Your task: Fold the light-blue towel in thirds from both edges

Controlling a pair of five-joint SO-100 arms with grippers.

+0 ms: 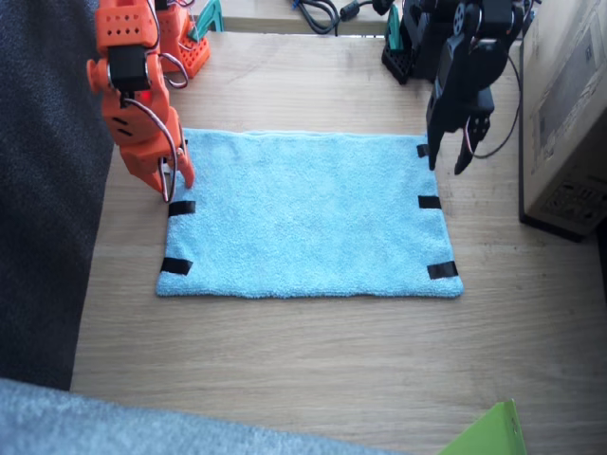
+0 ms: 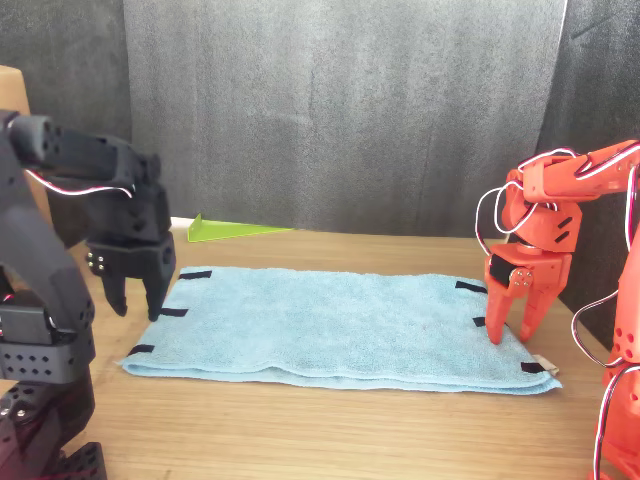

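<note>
Towel (image 2: pixel 330 330) white tag (image 2: pixel 545 362), front view only

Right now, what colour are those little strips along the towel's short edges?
Black, on the light-blue towel; clearest in the fixed view.

One light-blue towel (image 1: pixel 308 216), six black tape strips (image 1: pixel 430 202), two arms (image 1: pixel 133 90).

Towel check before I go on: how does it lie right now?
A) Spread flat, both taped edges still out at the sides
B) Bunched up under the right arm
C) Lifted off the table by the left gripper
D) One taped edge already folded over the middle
A: the light-blue towel lies spread flat on the table, with black tape strips showing along both short edges, and both grippers empty above them.
</note>
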